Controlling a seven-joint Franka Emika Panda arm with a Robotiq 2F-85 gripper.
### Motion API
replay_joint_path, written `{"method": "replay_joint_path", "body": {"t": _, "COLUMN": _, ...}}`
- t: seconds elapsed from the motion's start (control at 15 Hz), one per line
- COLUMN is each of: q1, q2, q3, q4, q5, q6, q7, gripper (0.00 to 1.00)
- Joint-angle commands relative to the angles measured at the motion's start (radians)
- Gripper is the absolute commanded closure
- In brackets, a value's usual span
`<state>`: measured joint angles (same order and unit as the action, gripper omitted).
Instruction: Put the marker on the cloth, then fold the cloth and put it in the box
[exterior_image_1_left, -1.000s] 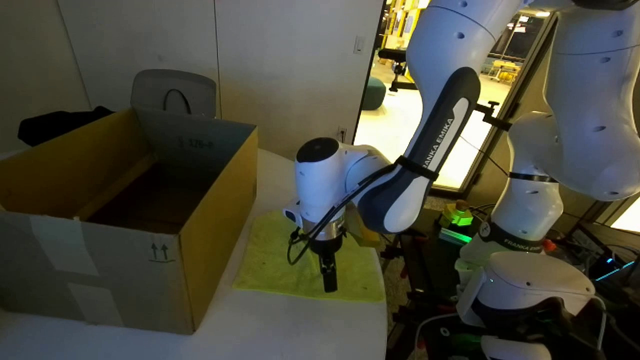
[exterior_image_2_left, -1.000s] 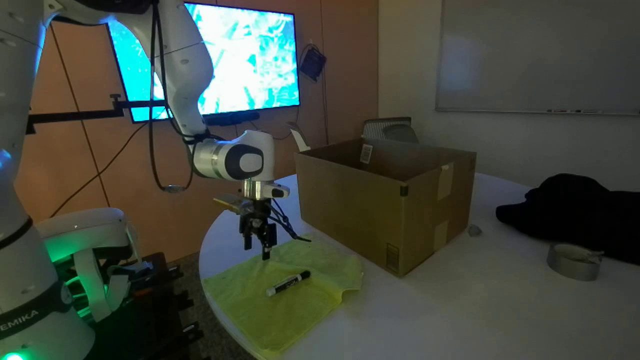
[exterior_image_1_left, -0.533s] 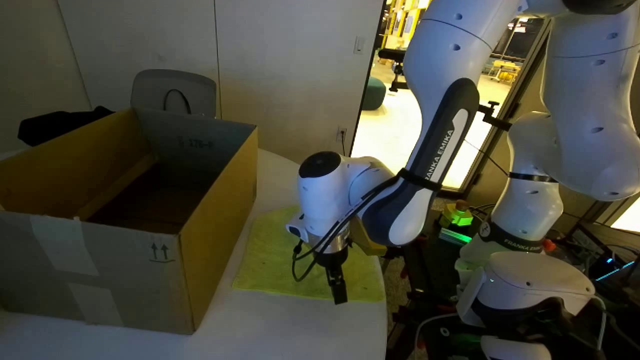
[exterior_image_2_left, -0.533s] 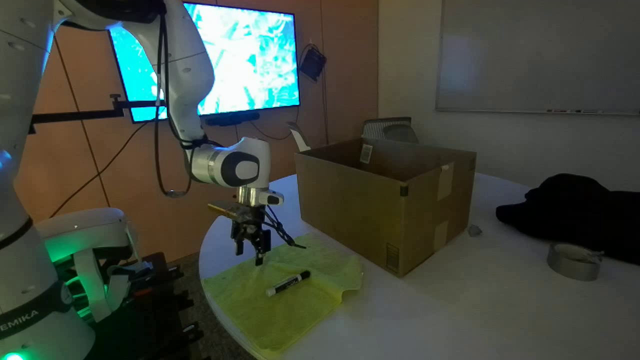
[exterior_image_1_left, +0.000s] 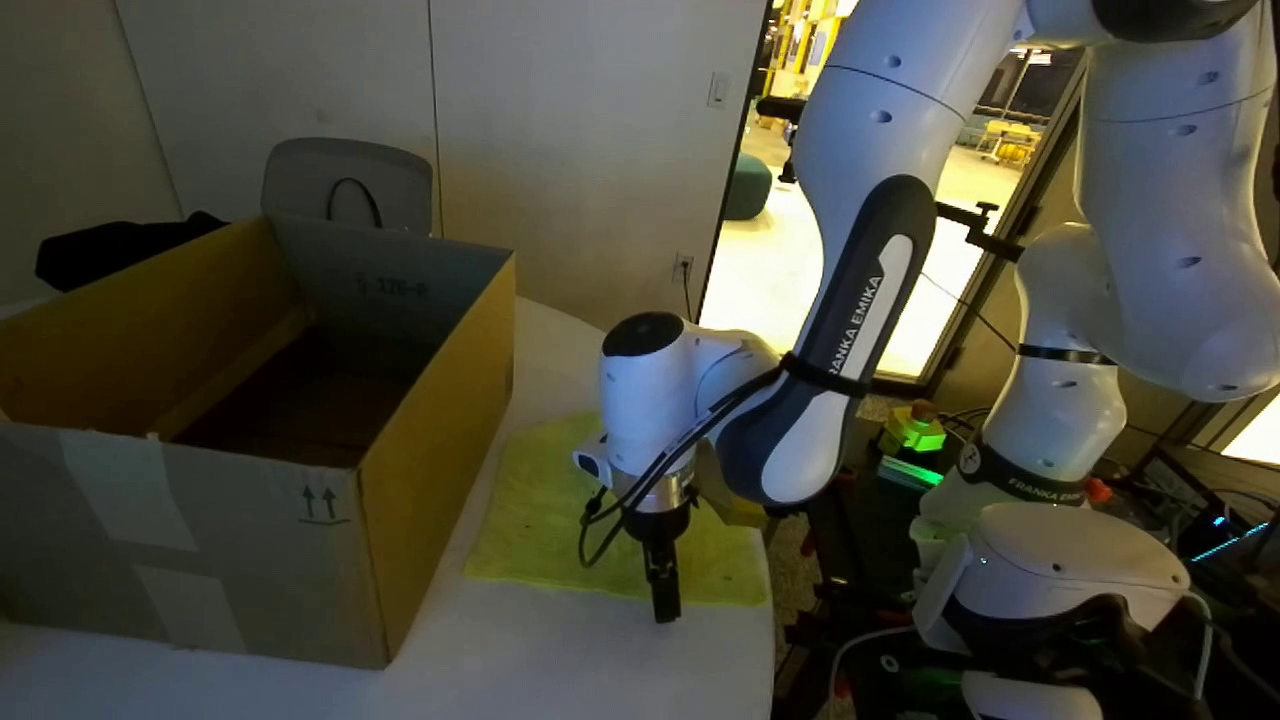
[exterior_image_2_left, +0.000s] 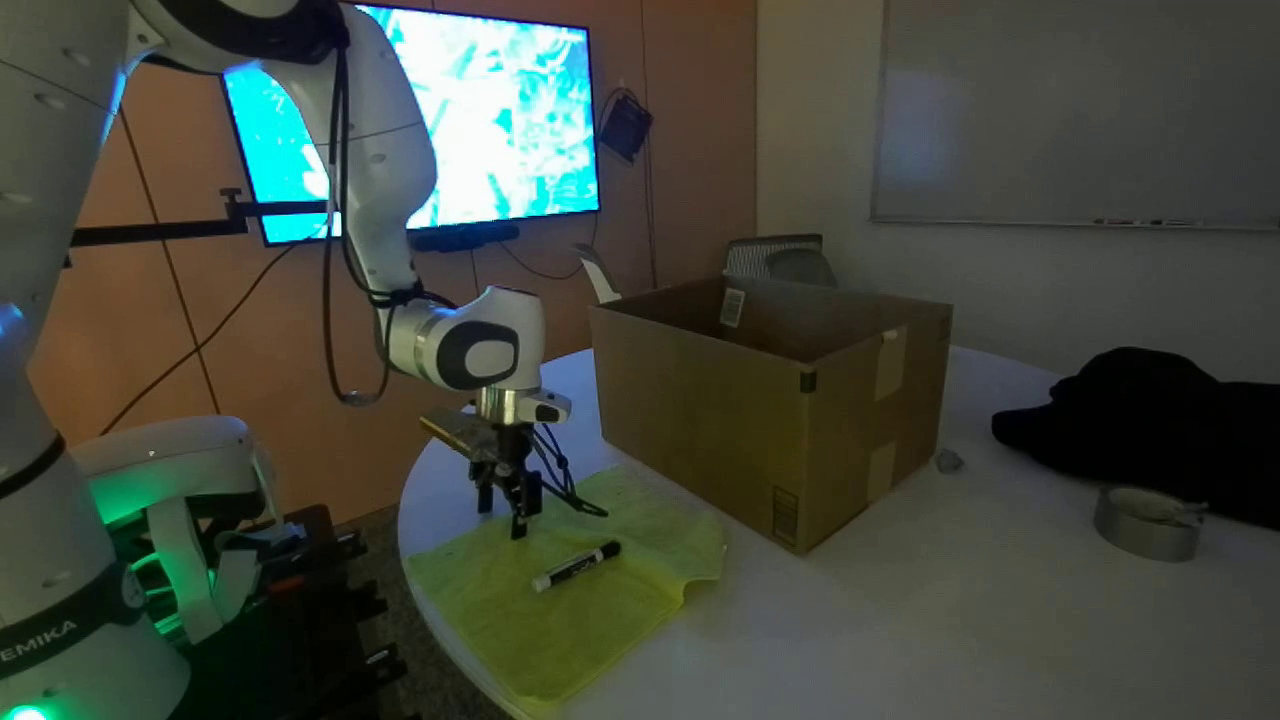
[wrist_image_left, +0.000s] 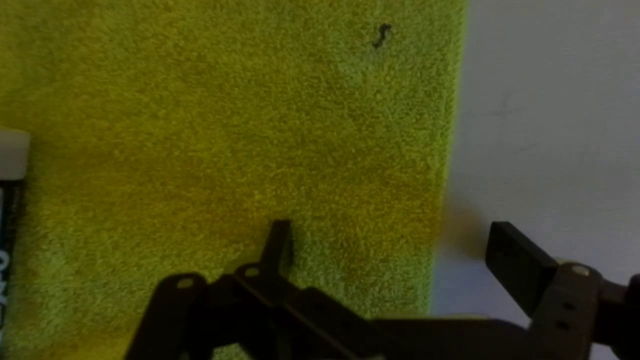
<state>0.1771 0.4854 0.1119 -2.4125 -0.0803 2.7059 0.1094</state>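
Observation:
The yellow-green cloth (exterior_image_1_left: 540, 530) lies flat on the white table in both exterior views (exterior_image_2_left: 560, 640), with slight wrinkles. The black marker (exterior_image_2_left: 577, 567) with a pale end lies on the cloth. In the wrist view the marker (wrist_image_left: 9, 210) is cut off at the left edge, and in an exterior view the arm hides it. The brown cardboard box (exterior_image_1_left: 250, 560) stands open beside the cloth (wrist_image_left: 225, 125); it also shows here (exterior_image_2_left: 700, 420). My gripper (wrist_image_left: 392, 240) is open and empty, pointing down low over the cloth's edge, one finger over cloth, the other over bare table.
A roll of grey tape (exterior_image_2_left: 1148, 523) and a black garment (exterior_image_2_left: 1150, 430) lie on the table (exterior_image_2_left: 900, 620) past the box. A small grey lump (exterior_image_2_left: 949, 461) lies by the box. A grey chair (exterior_image_1_left: 350, 185) stands behind the box.
My gripper has moved down toward the table and towards the cloth's edge, staying open. The marker, cloth and box have not moved.

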Motion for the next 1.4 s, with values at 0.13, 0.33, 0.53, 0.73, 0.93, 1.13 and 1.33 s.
{"method": "replay_joint_path", "body": {"t": 0.13, "q1": 0.005, "q2": 0.003, "q3": -0.010, "q4": -0.015, "q5": 0.013, "q6": 0.054, "q7": -0.004, "gripper": 0.24}}
{"method": "replay_joint_path", "body": {"t": 0.33, "q1": 0.003, "q2": -0.016, "q3": -0.010, "q4": -0.021, "q5": 0.009, "q6": 0.038, "q7": -0.012, "gripper": 0.55}}
{"method": "replay_joint_path", "body": {"t": 0.53, "q1": 0.003, "q2": -0.035, "q3": -0.014, "q4": -0.026, "q5": 0.005, "q6": 0.024, "q7": -0.013, "gripper": 0.80}}
{"method": "replay_joint_path", "body": {"t": 0.73, "q1": 0.007, "q2": -0.051, "q3": -0.026, "q4": -0.031, "q5": -0.004, "q6": 0.009, "q7": -0.009, "gripper": 0.90}}
{"method": "replay_joint_path", "body": {"t": 0.93, "q1": 0.000, "q2": -0.091, "q3": -0.042, "q4": -0.053, "q5": -0.009, "q6": -0.003, "q7": -0.011, "gripper": 0.87}}
{"method": "replay_joint_path", "body": {"t": 1.13, "q1": -0.016, "q2": -0.161, "q3": -0.071, "q4": -0.100, "q5": -0.012, "q6": 0.002, "q7": -0.008, "gripper": 0.87}}
{"method": "replay_joint_path", "body": {"t": 1.33, "q1": -0.046, "q2": -0.242, "q3": -0.101, "q4": -0.149, "q5": -0.013, "q6": 0.001, "q7": -0.016, "gripper": 0.87}}
